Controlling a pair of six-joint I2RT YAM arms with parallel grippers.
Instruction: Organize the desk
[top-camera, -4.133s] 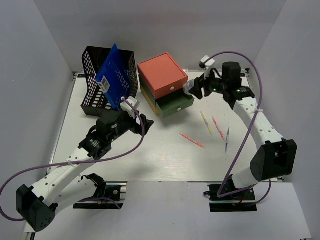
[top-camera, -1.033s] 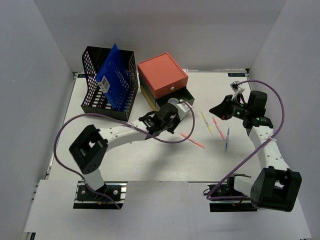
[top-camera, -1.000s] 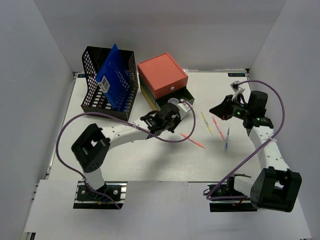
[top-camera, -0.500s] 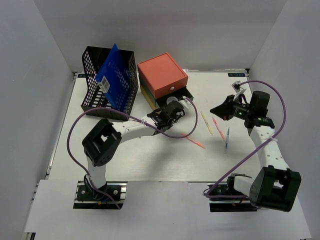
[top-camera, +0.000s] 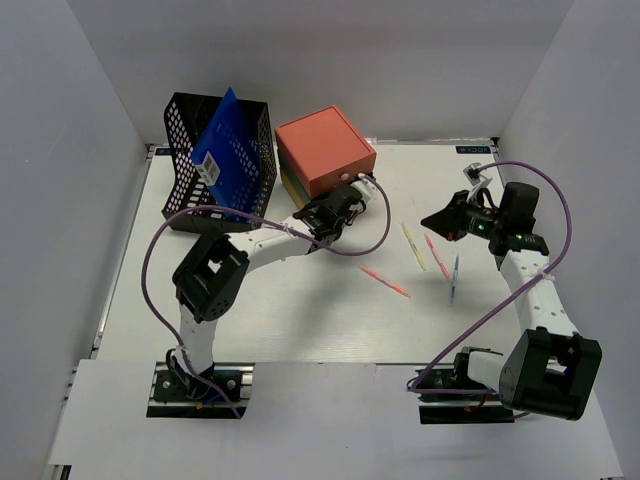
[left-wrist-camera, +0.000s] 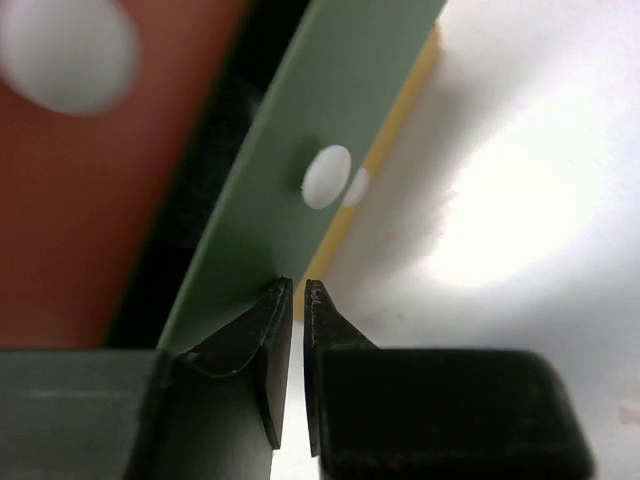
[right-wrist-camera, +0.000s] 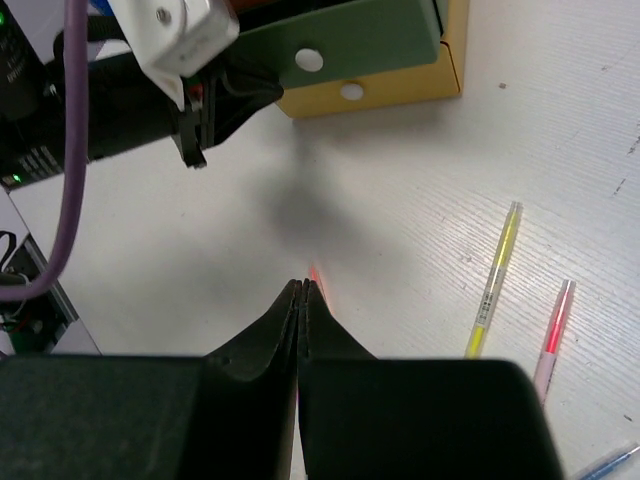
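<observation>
1. Top view. The desk (top-camera: 300, 320) spans the frame beneath both arms. My left gripper (top-camera: 343, 203) is at the front of the drawer box (top-camera: 325, 150). My right gripper (top-camera: 438, 219) hovers near four loose pens: yellow pen (top-camera: 413, 245), pink pen (top-camera: 436, 256), blue pen (top-camera: 453, 280) and red pen (top-camera: 385, 282). A rack (top-camera: 190, 160) at the far left holds a blue folder (top-camera: 232, 150).
2. Left wrist view. My left gripper (left-wrist-camera: 297, 287) is nearly closed, with only a thin slit between the fingers, and holds nothing. Its tips meet the green drawer (left-wrist-camera: 270, 220) below the knob (left-wrist-camera: 326, 177). A dark gap beside the green front suggests that this drawer is not fully home.
3. Right wrist view. My right gripper (right-wrist-camera: 302, 286) is closed tip to tip and empty, above bare desk (right-wrist-camera: 400, 230). The yellow pen (right-wrist-camera: 495, 285) and pink pen (right-wrist-camera: 553, 325) lie to the right, well apart from it.
4. Progress, as I judge it. The folder is filed and the drawer is almost in. All four pens remain to be put away, so most of the tidying is left.
</observation>
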